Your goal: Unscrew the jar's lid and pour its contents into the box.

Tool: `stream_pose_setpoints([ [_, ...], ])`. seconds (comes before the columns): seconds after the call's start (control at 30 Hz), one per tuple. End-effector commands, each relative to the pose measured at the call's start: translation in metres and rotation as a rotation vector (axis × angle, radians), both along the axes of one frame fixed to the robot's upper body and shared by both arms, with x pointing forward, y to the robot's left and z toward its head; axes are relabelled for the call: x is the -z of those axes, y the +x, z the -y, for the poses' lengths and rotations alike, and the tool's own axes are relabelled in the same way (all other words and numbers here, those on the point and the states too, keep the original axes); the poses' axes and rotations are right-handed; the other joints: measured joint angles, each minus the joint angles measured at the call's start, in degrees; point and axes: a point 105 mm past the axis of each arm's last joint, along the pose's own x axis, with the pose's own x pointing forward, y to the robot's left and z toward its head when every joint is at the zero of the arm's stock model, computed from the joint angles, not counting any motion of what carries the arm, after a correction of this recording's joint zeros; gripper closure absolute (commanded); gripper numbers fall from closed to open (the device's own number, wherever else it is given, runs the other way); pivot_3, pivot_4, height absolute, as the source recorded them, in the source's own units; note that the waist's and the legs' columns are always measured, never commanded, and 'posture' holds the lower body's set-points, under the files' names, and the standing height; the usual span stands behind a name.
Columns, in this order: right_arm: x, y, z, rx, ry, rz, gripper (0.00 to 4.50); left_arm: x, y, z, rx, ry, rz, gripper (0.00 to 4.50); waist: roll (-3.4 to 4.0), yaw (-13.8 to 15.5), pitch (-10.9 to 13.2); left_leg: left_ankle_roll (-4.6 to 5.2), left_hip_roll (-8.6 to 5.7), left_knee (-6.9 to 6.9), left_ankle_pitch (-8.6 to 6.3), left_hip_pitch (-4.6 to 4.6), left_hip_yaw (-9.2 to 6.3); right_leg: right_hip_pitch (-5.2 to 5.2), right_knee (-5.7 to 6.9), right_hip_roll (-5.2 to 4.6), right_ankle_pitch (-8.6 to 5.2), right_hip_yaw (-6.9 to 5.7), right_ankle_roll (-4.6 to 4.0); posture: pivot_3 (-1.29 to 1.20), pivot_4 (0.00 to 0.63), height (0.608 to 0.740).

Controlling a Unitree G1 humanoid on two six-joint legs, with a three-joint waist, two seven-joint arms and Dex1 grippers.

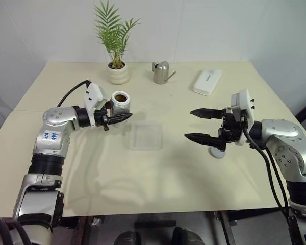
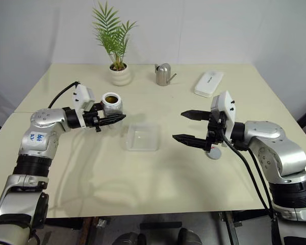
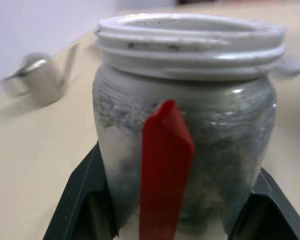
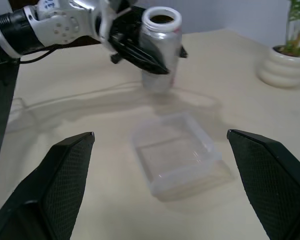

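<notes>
The jar stands upright and uncapped, with my left gripper shut on its body, left of the box. Brown contents show through its open mouth. In the left wrist view a red mark runs down the jar between the black fingers. The transparent box sits empty at the table's middle. My right gripper hangs open to the right of the box, pointing towards it, with nothing between its fingers. The grey lid lies flat on the table beneath that hand.
A potted palm, a silver watering can and a white oblong case stand along the back of the beige table. The table's front edge runs close below both arms.
</notes>
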Motion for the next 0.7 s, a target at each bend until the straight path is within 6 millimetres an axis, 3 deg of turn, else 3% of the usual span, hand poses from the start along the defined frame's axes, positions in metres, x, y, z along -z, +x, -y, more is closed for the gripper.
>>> stream_pose_setpoints([
  [0.03,0.0,-0.004,0.002,0.016,0.013,0.022,0.03,-0.022,0.007,0.01,-0.103,0.251,0.414,2.52,0.0,0.14,0.0,0.03,0.0,0.04,-0.04,-0.03,0.06,0.0,0.0,0.0,0.01,-0.02,0.01,0.0,0.15,0.74],
  [0.17,0.004,-0.003,0.006,0.044,0.03,0.006,0.03,-0.029,0.013,0.02,-0.171,0.366,0.706,2.52,0.0,0.14,0.0,0.1,-0.04,0.09,-0.11,-0.09,0.06,0.01,-0.09,-0.05,0.04,-0.03,0.08,0.0,0.15,0.74],
  [0.27,0.008,-0.003,0.007,0.065,0.046,-0.005,0.03,-0.027,0.008,0.039,-0.144,0.696,1.131,2.52,-0.02,0.09,0.01,0.11,-0.02,0.12,-0.12,-0.07,0.07,0.01,-0.08,-0.04,0.06,-0.02,0.1,0.0,0.15,0.74],
  [0.4,0.01,-0.003,0.005,0.083,0.073,-0.016,0.03,-0.014,0.012,0.056,-0.089,0.912,1.467,2.52,-0.01,0.07,0.01,0.12,0.04,0.07,-0.12,-0.02,0.01,-0.03,-0.01,-0.04,0.06,0.05,0.1,0.0,0.15,0.74],
  [0.53,0.009,-0.003,0.002,0.094,0.106,-0.016,0.03,-0.006,0.016,0.068,-0.065,0.98,1.668,2.52,-0.02,0.08,0.01,0.17,0.04,0.08,-0.14,-0.05,0.02,-0.05,0.03,-0.04,0.05,0.06,0.11,0.0,0.15,0.74],
  [0.7,0.006,-0.005,0.0,0.107,0.135,-0.011,0.03,0.0,0.025,0.069,-0.095,1.017,1.715,2.52,-0.02,0.06,0.01,0.19,0.07,0.07,-0.16,-0.12,0.09,-0.19,0.03,-0.04,0.05,0.04,0.11,0.0,0.15,0.74],
])
